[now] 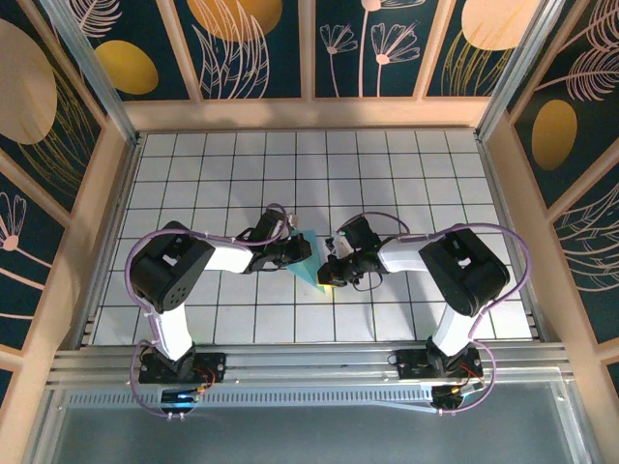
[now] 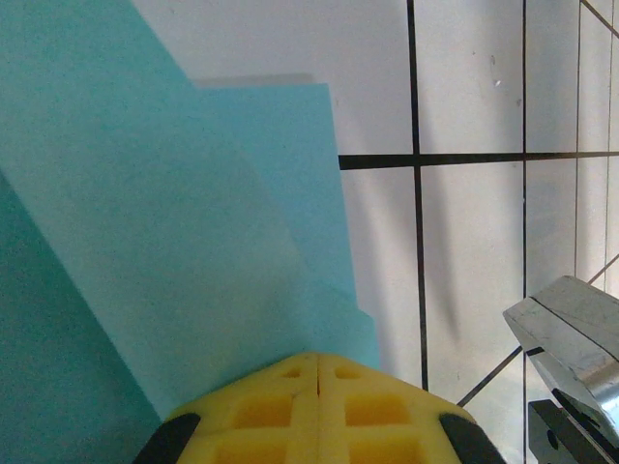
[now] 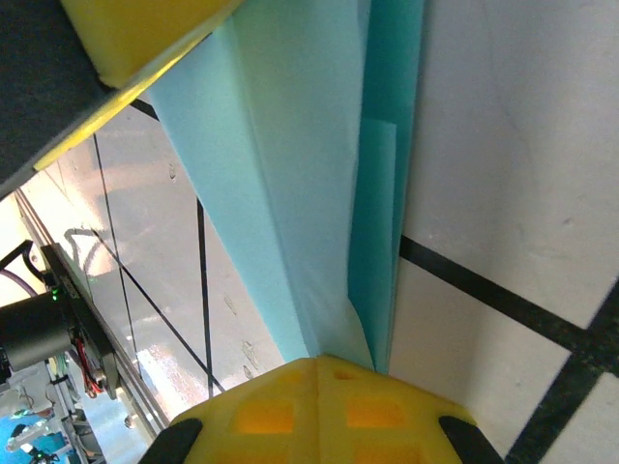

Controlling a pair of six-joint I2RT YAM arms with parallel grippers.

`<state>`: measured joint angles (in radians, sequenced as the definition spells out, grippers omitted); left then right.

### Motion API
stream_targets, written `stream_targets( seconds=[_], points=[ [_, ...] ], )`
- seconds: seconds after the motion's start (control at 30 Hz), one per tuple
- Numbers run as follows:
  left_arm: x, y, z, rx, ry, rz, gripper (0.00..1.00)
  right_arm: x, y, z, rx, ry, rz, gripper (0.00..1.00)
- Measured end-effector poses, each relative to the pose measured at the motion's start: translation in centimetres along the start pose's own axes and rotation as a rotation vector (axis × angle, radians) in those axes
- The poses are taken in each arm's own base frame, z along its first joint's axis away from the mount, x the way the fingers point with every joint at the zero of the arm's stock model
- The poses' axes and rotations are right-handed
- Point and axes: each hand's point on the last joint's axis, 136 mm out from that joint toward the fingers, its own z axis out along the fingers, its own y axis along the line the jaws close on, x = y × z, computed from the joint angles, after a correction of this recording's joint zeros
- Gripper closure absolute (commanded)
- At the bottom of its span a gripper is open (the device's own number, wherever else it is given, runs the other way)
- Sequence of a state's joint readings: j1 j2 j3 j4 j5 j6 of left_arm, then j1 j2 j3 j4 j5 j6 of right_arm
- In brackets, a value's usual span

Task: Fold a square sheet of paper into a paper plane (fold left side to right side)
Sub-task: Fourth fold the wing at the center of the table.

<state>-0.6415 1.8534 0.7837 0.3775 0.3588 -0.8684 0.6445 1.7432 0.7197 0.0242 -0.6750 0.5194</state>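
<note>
- The left gripper point(image 1: 300, 253) is keeping its yellow foam fingers point(image 2: 261, 411) pressed together, with only a thin seam showing between the pads
- The thin, light teal-blue folded sheet of paper point(image 2: 193, 222) is lying right against those left fingertips and spreading away ahead of them in several overlapping layers; whether a layer is caught between the pads or only lying beneath them, I cannot tell
- The right gripper point(image 3: 319, 367) is closing its yellow fingers point(image 3: 397, 411) tight on the paper point(image 3: 300, 164), whose raised crease is running straight out from the seam between the pads
- Ahead of the right fingers, at the far end of that crease, one yellow finger of the left gripper point(image 3: 145, 39) is touching the paper
- In the top view the paper point(image 1: 311, 253) is sitting between the two sets of fingertips, with the right gripper point(image 1: 330, 275) just beside its near corner
- The white tiled table with black grid lines point(image 1: 406, 174) is lying under the paper and both grippers
- A grey metal part of the right gripper is showing to the right of the left fingers, apart from the paper
</note>
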Motion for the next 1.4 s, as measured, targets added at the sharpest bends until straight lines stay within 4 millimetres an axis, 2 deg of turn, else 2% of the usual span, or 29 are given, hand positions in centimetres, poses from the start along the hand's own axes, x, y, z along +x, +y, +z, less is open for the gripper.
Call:
stream_targets(
  seconds=[0.3, 0.5, 0.8, 1.0, 1.27, 1.4],
  points=[
    [-0.8, 0.5, -0.2, 0.011, 0.003, -0.016, 1.0, -0.3, 0.0, 0.1, 0.007, -0.004, -0.016, 1.0],
    [-3.0, 1.7, -0.6, -0.004, -0.029, -0.022, 1.0, -0.4, 0.0, 0.1, 0.01, -0.007, -0.017, 1.0],
    [-5.2, 2.1, -0.2, 0.002, -0.032, 0.003, 1.0, -1.4, 0.0, 0.2, 0.022, -0.034, -0.031, 1.0],
    [-7.4, 2.9, -0.2, -0.013, -0.062, 0.008, 1.0, -1.6, 0.1, 0.3, 0.028, -0.041, -0.038, 1.0],
    [-8.8, 3.1, 0.2, -0.018, -0.073, 0.033, 1.0, -2.1, 0.0, 0.2, 0.04, -0.058, -0.048, 1.0],
    [-10.3, 4.2, -0.5, -0.044, -0.114, 0.041, 1.0, -2.1, 0.0, 0.2, 0.04, -0.059, -0.048, 1.0]
  ],
)
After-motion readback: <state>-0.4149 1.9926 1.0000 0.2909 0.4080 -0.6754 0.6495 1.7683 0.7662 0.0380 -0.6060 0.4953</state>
